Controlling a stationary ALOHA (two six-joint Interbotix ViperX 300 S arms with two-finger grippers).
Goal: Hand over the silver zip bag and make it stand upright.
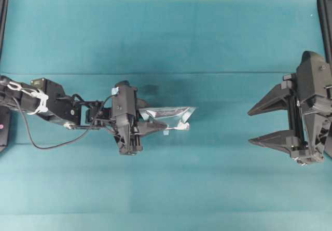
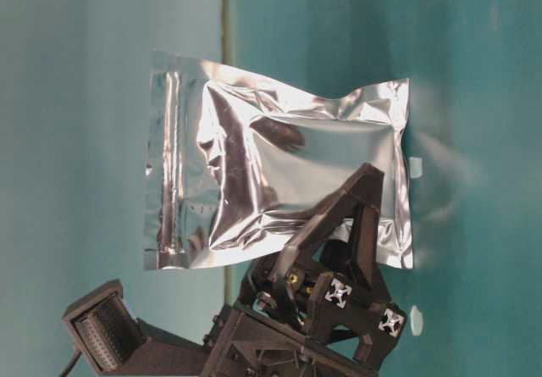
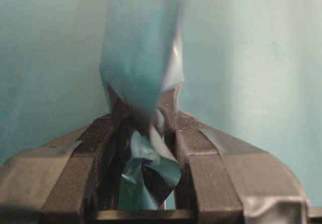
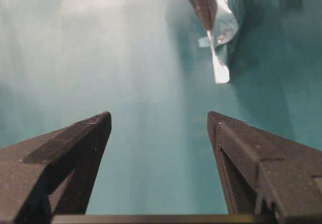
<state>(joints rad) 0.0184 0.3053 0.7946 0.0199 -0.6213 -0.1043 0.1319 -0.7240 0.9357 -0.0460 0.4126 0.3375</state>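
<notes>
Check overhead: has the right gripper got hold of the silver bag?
No. The right gripper sits open, far from the silver bag, which the left gripper holds.

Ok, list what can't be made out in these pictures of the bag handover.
- Silver zip bag, left wrist view: blurred by closeness; the zip strip can't be made out.
- Silver zip bag, right wrist view: cut off by the top edge; only one corner shows.
- Left claw, table-level view: its body is cut off by the bottom edge.
- Right claw, overhead view: its arm runs off the right edge.

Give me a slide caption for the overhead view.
Left gripper holds the silver zip bag out toward the open right gripper.
</notes>
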